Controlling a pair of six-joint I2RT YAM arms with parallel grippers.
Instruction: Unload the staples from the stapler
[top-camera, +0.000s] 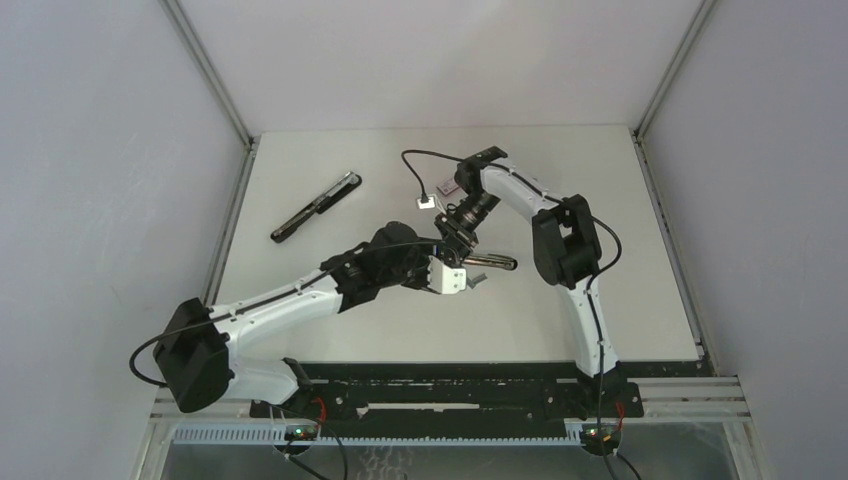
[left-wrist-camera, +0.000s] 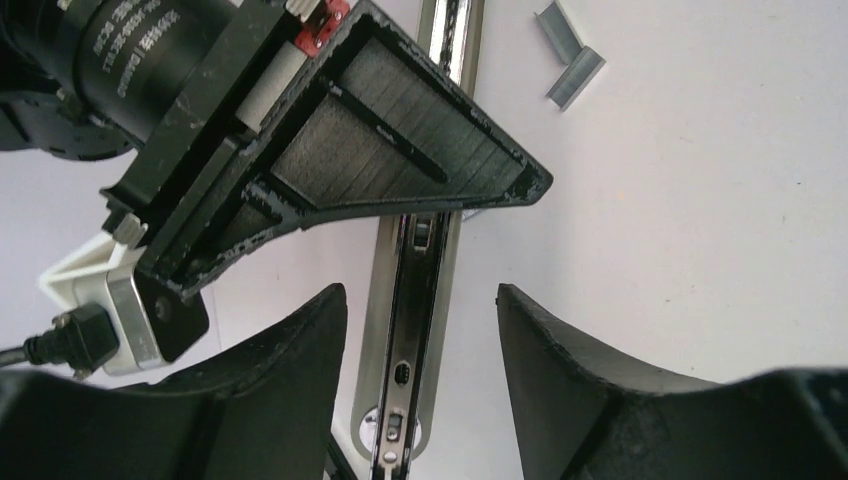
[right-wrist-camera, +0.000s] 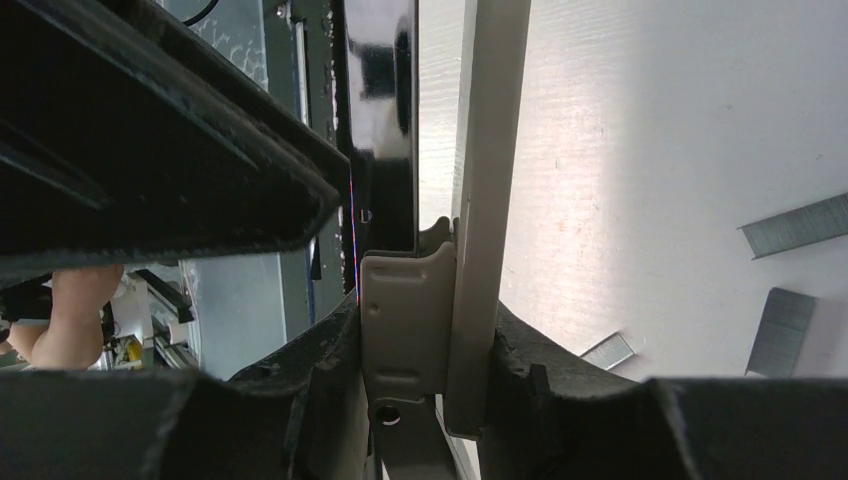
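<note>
Near the table's middle, my right gripper (top-camera: 458, 238) is shut on the stapler (top-camera: 495, 263). In the right wrist view its jaws clamp the stapler's silver metal body (right-wrist-camera: 425, 320) from both sides. My left gripper (left-wrist-camera: 420, 330) is open and straddles the stapler's silver base and black channel (left-wrist-camera: 405, 330), with a gap on each side. One broad black finger of the right gripper (left-wrist-camera: 400, 150) crosses above that bar. Loose strips of staples (left-wrist-camera: 570, 50) lie on the table beside the stapler. The right wrist view shows staples (right-wrist-camera: 795, 225) too.
A second long black-and-silver bar-shaped tool (top-camera: 315, 207) lies at the far left of the table. A small pinkish box (top-camera: 449, 187) sits behind the right arm. Grey walls enclose the table on three sides.
</note>
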